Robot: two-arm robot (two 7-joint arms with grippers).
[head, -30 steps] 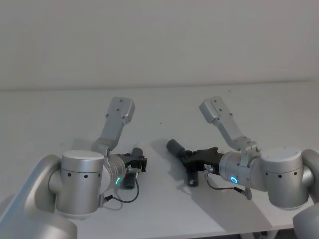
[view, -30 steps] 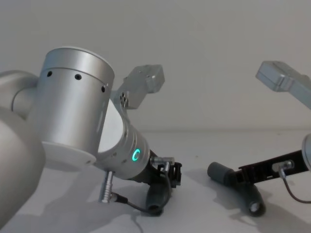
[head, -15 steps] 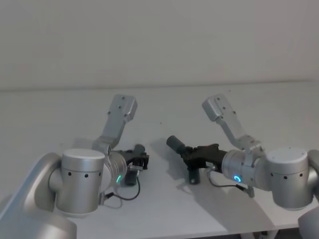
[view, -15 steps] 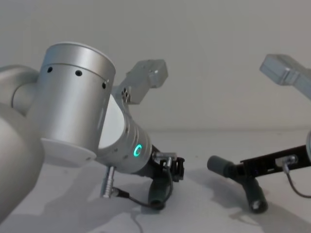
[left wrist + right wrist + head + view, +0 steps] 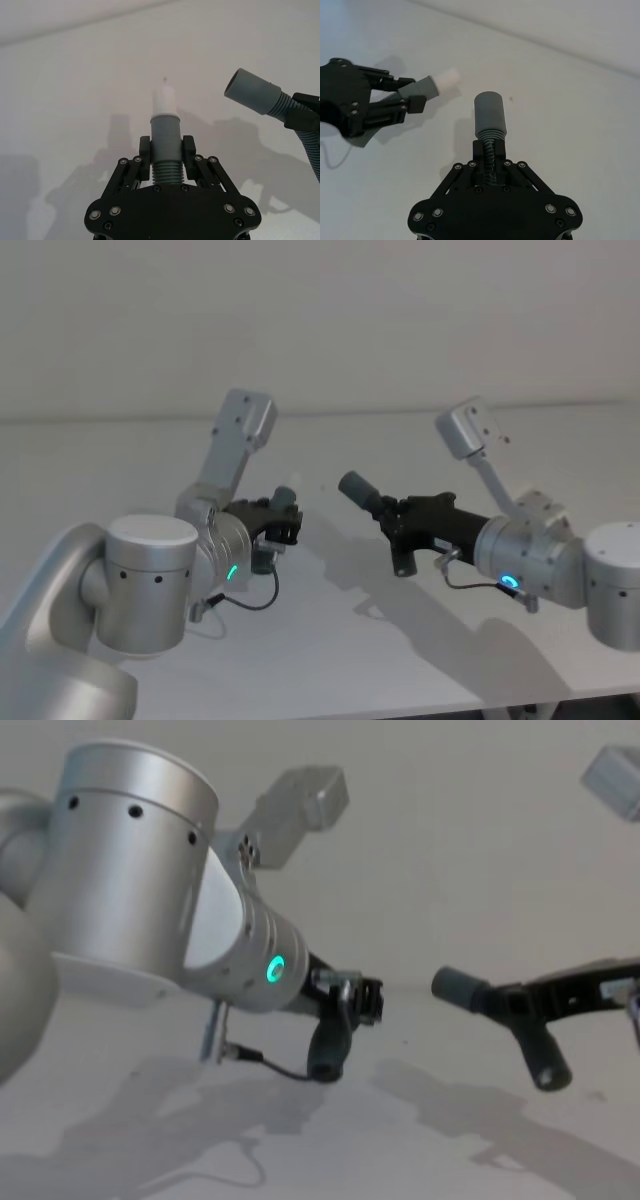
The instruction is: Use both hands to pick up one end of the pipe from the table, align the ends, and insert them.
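Observation:
Both pipe pieces hang in the air above the white table (image 5: 330,650). My left gripper (image 5: 279,521) is shut on the smooth grey collar of one piece (image 5: 328,1042), just ahead of its ribbed part. That piece's white plug tip (image 5: 164,100) points away from the jaws. My right gripper (image 5: 402,517) is shut on the ribbed neck of the other piece (image 5: 545,1058). Its wide grey socket collar (image 5: 489,115) points toward the left gripper (image 5: 395,102). The plug tip (image 5: 447,77) and the socket (image 5: 250,92) are apart, with a gap between them and at an angle to each other.
A plain off-white wall (image 5: 320,320) rises behind the table's far edge. Both arms cast shadows on the table below. A thin black cable (image 5: 265,1065) loops under the left wrist.
Both grippers have risen from the table with their pipe pieces. The right arm has also moved up and to the right, and the left piece's plug end now points more toward the socket.

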